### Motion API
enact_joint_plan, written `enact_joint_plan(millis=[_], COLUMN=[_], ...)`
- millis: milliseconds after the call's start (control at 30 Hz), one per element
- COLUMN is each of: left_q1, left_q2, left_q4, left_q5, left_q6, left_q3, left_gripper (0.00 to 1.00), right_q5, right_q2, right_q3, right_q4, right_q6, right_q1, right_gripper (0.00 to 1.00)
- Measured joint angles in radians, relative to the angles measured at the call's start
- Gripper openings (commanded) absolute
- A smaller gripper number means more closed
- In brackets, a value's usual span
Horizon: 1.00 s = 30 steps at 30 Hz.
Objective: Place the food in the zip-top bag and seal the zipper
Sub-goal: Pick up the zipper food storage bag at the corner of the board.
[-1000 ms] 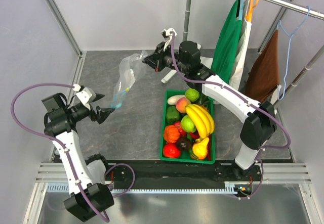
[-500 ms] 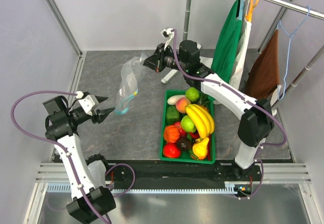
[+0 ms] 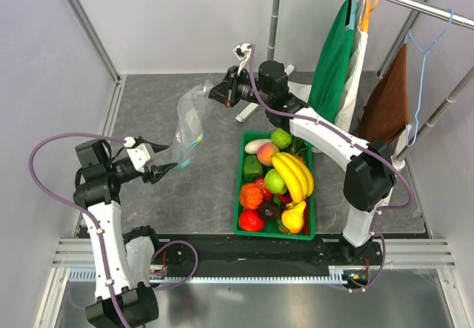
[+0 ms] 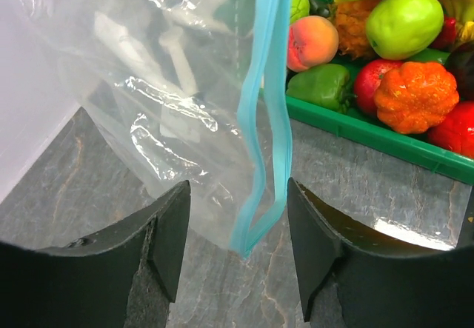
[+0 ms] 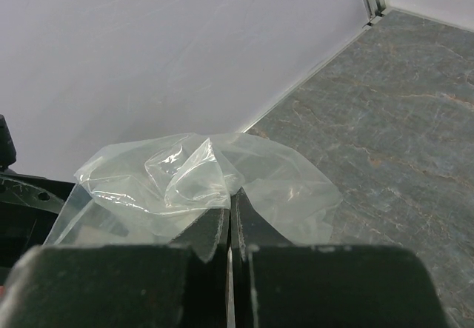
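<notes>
Dangling from right gripper (image 5: 229, 209), zip-top bag (image 3: 189, 121) hangs lengthwise, zipper (image 4: 270, 84) vertical.

Grey stone-look table (image 3: 185, 202), green crate (image 3: 259, 233) of toy food (image 3: 292, 176) sat on it, right of ctr

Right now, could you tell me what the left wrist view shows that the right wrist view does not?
Only the left wrist view shows the light-blue zipper hanging between the fingers of the open left gripper, plus the food in the green crate. Only the right wrist view shows the right gripper shut on the zip-top bag. Both show that clear bag and the grey table.
</notes>
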Motion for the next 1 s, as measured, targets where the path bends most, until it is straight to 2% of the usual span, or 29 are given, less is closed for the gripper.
enact_joint_plan(millis=[233, 400, 533, 700, 800, 867, 900, 1000], left_q1=[-0.052, -0.138, -0.187, -0.197, -0.197, -0.198, -0.198, -0.198], left_q2=[0.007, -0.001, -0.013, 0.000, 0.000, 0.000, 0.000, 0.001], left_q4=[0.117, 0.171, 0.243, 0.331, 0.355, 0.370, 0.374, 0.385], left_q5=[-0.051, -0.105, -0.168, -0.207, -0.216, -0.225, -0.228, -0.252], left_q6=[-0.101, -0.141, -0.221, -0.315, -0.344, -0.361, -0.371, -0.404], left_q3=[-0.027, -0.061, -0.097, -0.100, -0.101, -0.102, -0.103, -0.106], left_gripper=[0.60, 0.58, 0.48, 0.40, 0.32, 0.08, 0.02, 0.02], right_q5=[0.000, -0.001, -0.005, -0.010, -0.011, -0.013, -0.013, -0.016], right_q2=[0.000, 0.000, 0.001, 0.006, 0.016, 0.026, 0.031, 0.050], right_q3=[0.000, 0.000, -0.001, -0.001, -0.001, -0.001, -0.001, -0.001], right_q4=[0.006, 0.008, 0.014, 0.021, 0.034, 0.038, 0.041, 0.052], right_q6=[0.008, 0.020, 0.030, 0.031, 0.032, 0.035, 0.037, 0.038], right_q1=[0.003, 0.005, 0.008, 0.016, 0.021, 0.026, 0.027, 0.036], right_gripper=[0.00, 0.00, 0.00, 0.00, 0.00, 0.00, 0.00, 0.00])
